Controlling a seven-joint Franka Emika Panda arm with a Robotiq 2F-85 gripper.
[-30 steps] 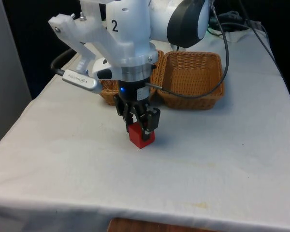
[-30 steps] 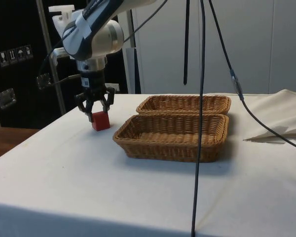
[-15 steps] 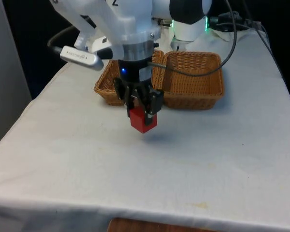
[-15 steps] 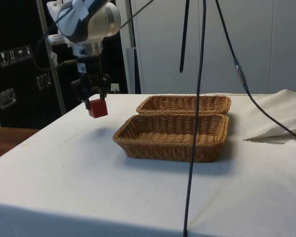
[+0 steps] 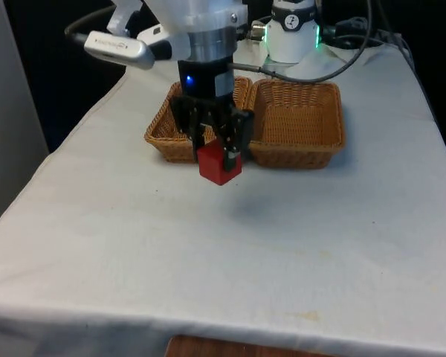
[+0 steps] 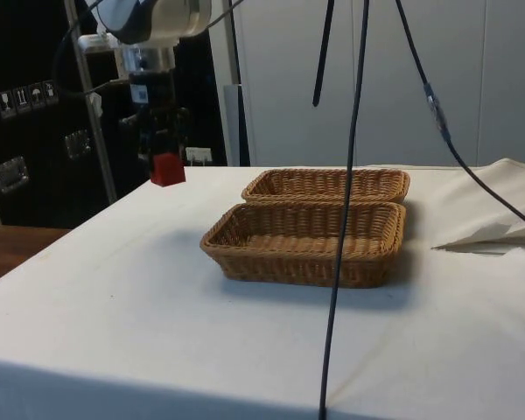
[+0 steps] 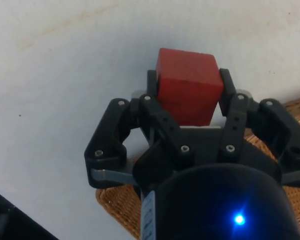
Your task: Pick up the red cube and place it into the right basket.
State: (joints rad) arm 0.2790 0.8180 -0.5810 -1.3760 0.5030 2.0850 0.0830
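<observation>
Tool (image 5: 217, 152) clamps red cube (image 5: 220, 165) above cloth (image 5: 208, 253).

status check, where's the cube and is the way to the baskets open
Gripper shut on red cube, held above the white cloth. Two wicker baskets just beyond, side by side. Nothing between cube and baskets.

A white cloth (image 5: 134, 245) covers the table (image 6: 114, 332). Black curtains (image 5: 59, 82) hang behind it. In the side view, dark cabinets (image 6: 26, 114) with metal handles stand beside pale wall panels (image 6: 271, 87), and a brown strip, perhaps wooden floor (image 6: 9, 249), shows low.
</observation>
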